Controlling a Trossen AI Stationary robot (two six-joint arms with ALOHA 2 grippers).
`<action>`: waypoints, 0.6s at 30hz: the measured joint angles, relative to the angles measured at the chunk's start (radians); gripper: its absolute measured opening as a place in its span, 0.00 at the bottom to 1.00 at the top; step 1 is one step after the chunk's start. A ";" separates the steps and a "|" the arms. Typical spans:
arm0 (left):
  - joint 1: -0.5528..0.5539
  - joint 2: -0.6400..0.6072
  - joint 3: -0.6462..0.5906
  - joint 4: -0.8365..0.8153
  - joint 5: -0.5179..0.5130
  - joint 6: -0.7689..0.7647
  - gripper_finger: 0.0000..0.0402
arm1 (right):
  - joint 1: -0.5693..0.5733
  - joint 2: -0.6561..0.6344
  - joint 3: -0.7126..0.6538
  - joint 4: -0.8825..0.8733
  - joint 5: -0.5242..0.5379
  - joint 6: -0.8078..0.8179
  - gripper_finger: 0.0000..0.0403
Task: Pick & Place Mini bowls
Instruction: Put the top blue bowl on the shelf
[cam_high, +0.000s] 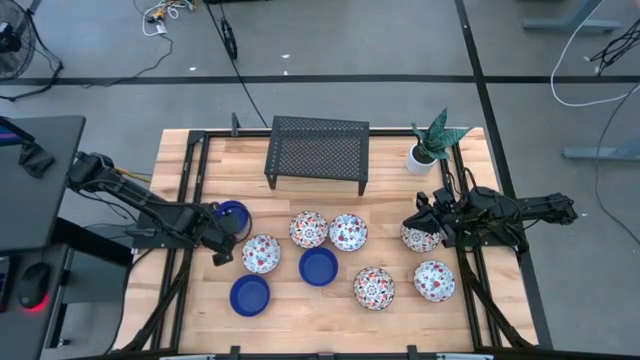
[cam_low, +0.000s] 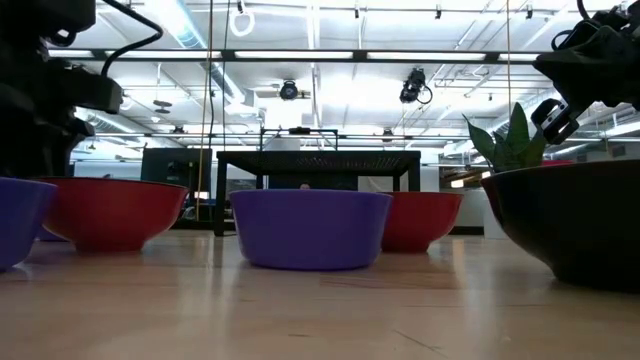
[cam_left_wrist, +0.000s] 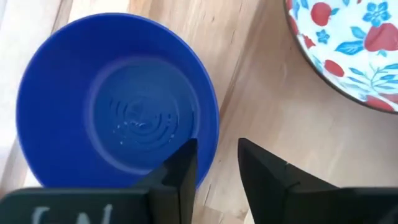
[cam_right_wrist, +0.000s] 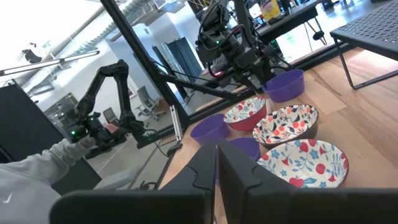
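Observation:
Several mini bowls sit upright on the wooden table (cam_high: 300, 320). Three are solid blue (cam_high: 318, 266) (cam_high: 250, 294) and several are white with red-and-blue flowers (cam_high: 308, 228) (cam_high: 373, 287). My left gripper (cam_left_wrist: 217, 162) points steeply down at the far-left blue bowl (cam_left_wrist: 118, 99), also seen from above (cam_high: 234, 210). It is open, with the bowl's rim between its fingers. My right gripper (cam_right_wrist: 216, 165) is shut and level at the table's right, above a floral bowl (cam_high: 420, 238), holding nothing. My left gripper comes from above with one finger (cam_left_wrist: 183, 165) inside the blue bowl and the other (cam_left_wrist: 267, 177) outside its rim (cam_left_wrist: 212, 140). Bare wood shows between rim and outer finger. Whether the inner finger touches the wall I cannot tell. The bowl rests on the table.
A black mesh rack (cam_high: 317, 150) stands at the table's far middle, and a white pot with a green plant (cam_high: 428, 148) at the far right. A floral bowl (cam_left_wrist: 348, 43) lies close beside the left gripper. A person's grey sleeve (cam_right_wrist: 31, 180) shows beyond the table.

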 joint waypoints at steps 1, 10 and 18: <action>0.000 0.000 -0.002 -0.002 -0.005 -0.001 0.28 | 0.000 0.000 0.000 0.000 0.000 0.000 0.05; 0.000 0.000 -0.002 0.000 -0.034 0.000 0.21 | 0.000 0.000 0.000 0.000 0.000 0.000 0.05; 0.000 0.000 -0.002 0.000 -0.037 0.001 0.14 | 0.000 0.000 0.000 0.000 0.000 0.000 0.05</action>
